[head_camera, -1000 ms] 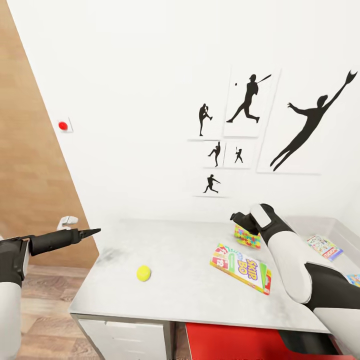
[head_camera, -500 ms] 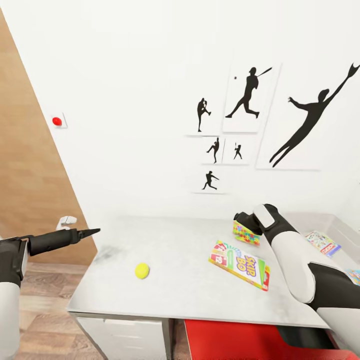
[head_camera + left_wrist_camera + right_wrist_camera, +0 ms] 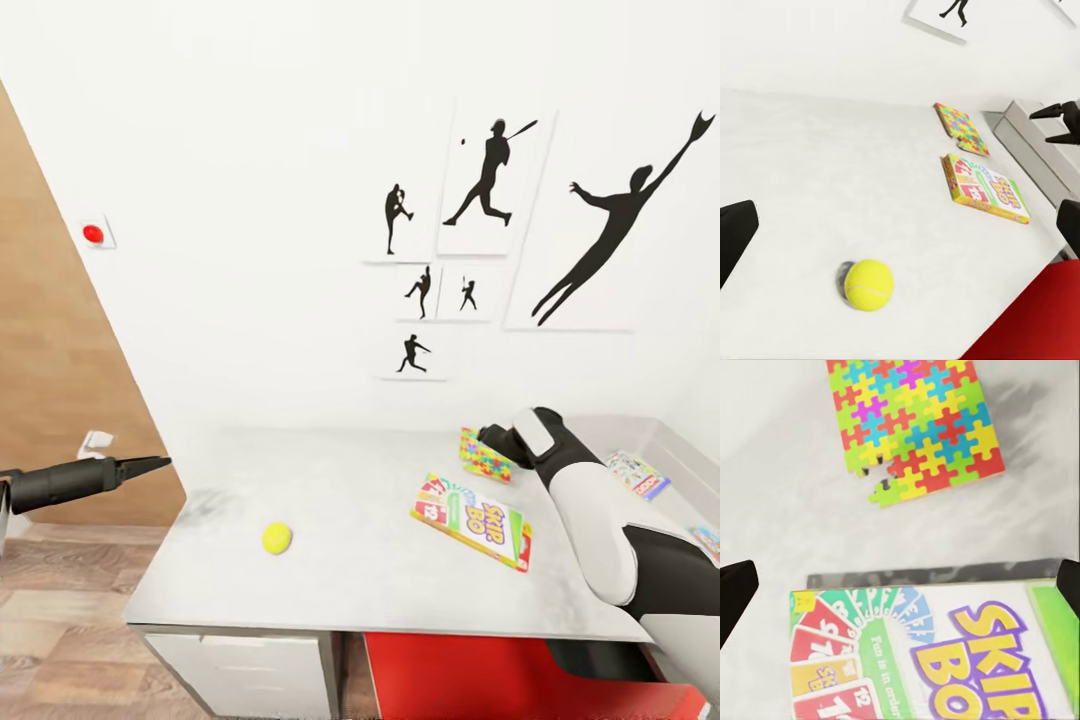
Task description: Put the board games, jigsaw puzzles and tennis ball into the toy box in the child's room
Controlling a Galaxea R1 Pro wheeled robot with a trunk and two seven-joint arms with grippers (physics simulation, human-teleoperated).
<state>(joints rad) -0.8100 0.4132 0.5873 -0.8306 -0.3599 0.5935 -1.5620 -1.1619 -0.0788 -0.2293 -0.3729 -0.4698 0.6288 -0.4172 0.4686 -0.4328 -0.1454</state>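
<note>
Nearest the robot, the front edge of the long pale grey worktop (image 3: 330,590) carries the small yellow-green fuzzy tennis ball (image 3: 277,538), lying alone on bare surface, well apart from the other toys. The left gripper (image 3: 150,463), a slim dark pair of fingers, hangs out past the worktop's left end over the wood-plank floor, empty; in the head view its tips look drawn close together, though in its own wrist view the dark fingers sit wide at the picture's edges, so I cannot tell how far it is open. Further in lies the flat green-and-red Skip-Bo game box (image 3: 471,520), and just beyond it the thin multicolour jigsaw sheet (image 3: 485,457). The right gripper (image 3: 497,437) hovers above those two; its wrist view shows its fingers spread wide apart with nothing between them, the game box near and the jigsaw sheet (image 3: 916,430) beyond. The step in hand looks like lining up a pick from this pair. Next, it must descend and get a finger under a flat edge, which is awkward. At the far right stands the shallow light grey toy box (image 3: 668,452), with printed game covers showing inside it. Black baseball silhouette pictures (image 3: 487,178) hang on the white wall behind.
</note>
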